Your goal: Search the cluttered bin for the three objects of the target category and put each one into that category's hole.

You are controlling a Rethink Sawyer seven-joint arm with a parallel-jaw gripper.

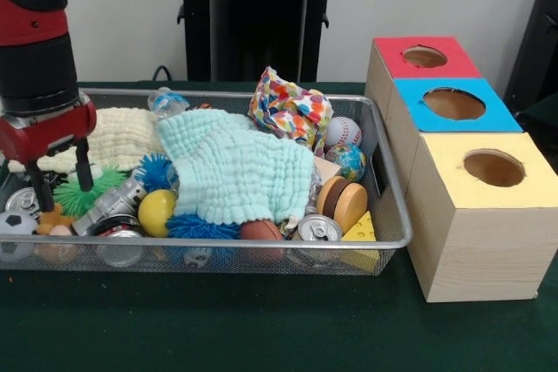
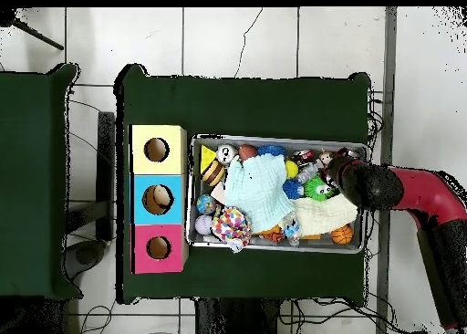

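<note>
The claw (image 1: 59, 177), spread open and empty, hangs over the bin's (image 1: 394, 215) end farthest from the boxes, probably searching.

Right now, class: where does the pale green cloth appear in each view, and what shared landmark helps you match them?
Front view: the pale green cloth lies mid-bin, draped over toys.
Overhead view: the same cloth lies mid-bin, slightly left of centre.
Shared landmark: the yellow-topped box, nearest in front, uppermost from overhead.

One bin (image 1: 384, 172), three boxes (image 1: 479, 215), two cloths (image 1: 235, 172), several cans (image 1: 318, 229).
</note>
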